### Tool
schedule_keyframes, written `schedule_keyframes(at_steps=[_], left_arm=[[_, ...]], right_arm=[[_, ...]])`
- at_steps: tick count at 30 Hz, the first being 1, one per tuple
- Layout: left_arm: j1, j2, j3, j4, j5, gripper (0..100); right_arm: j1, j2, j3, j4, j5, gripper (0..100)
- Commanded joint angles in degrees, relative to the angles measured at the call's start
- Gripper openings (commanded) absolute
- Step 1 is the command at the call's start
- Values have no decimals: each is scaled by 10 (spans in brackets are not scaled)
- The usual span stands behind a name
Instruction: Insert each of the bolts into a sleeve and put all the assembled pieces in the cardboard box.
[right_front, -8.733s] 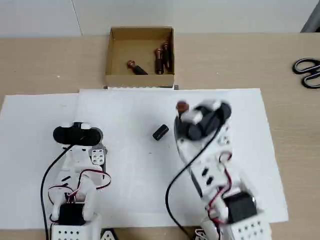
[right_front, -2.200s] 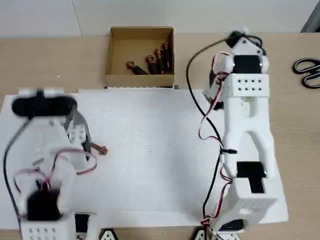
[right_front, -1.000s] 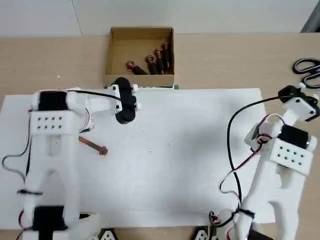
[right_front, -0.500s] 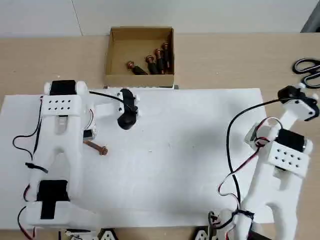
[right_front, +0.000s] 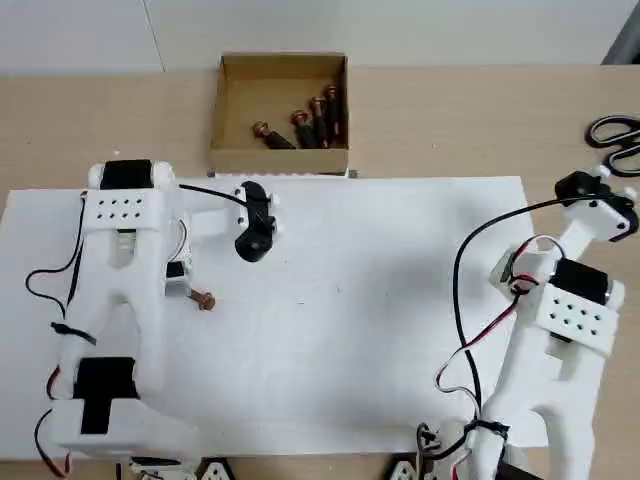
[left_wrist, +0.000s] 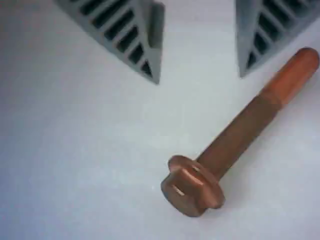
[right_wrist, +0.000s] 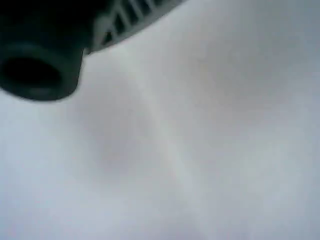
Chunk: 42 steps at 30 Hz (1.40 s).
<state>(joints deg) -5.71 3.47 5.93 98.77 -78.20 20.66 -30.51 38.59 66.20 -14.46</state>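
- Bare white sheet (right_front: 380, 300) is lying open between the two arms. The cardboard box (right_front: 216, 110) is sitting just beyond its far edge, holding four assembled pieces (right_front: 305, 125).
- The left gripper (left_wrist: 199, 75) is hanging spread wide over the bolt (left_wrist: 235, 135), which is lying flat on the sheet.
- The right gripper (right_wrist: 85, 42) is clasping a black sleeve (right_wrist: 40, 70) above the sheet.

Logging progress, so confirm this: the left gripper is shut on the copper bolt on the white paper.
Not shut: the left gripper is open, jaws apart, with the copper bolt lying free on the white paper. The left wrist view shows it.
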Motion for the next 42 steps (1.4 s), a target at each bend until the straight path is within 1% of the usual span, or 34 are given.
schedule_keyframes(at_steps=[1,7,9,18,24,31,33,42], left_arm=[[3,19,-20,13,-222,103],[2,71,-22,11,-222,103],[2,81,-22,5,-233,101],[2,100,-23,-49,-237,103],[2,101,-66,-29,-237,104],[2,103,-48,-28,-242,105],[2,120,-47,-28,-251,105],[0,200,-89,-28,-250,105]], right_arm=[[5,-22,-4,-10,6,3],[5,-21,-4,-10,5,3],[5,-22,-4,-10,5,3],[5,-24,-7,-7,4,3],[5,-24,-7,-10,4,3],[5,-24,-8,-10,4,3],[5,-24,-8,-10,4,3],[5,-24,-8,-7,4,3]])
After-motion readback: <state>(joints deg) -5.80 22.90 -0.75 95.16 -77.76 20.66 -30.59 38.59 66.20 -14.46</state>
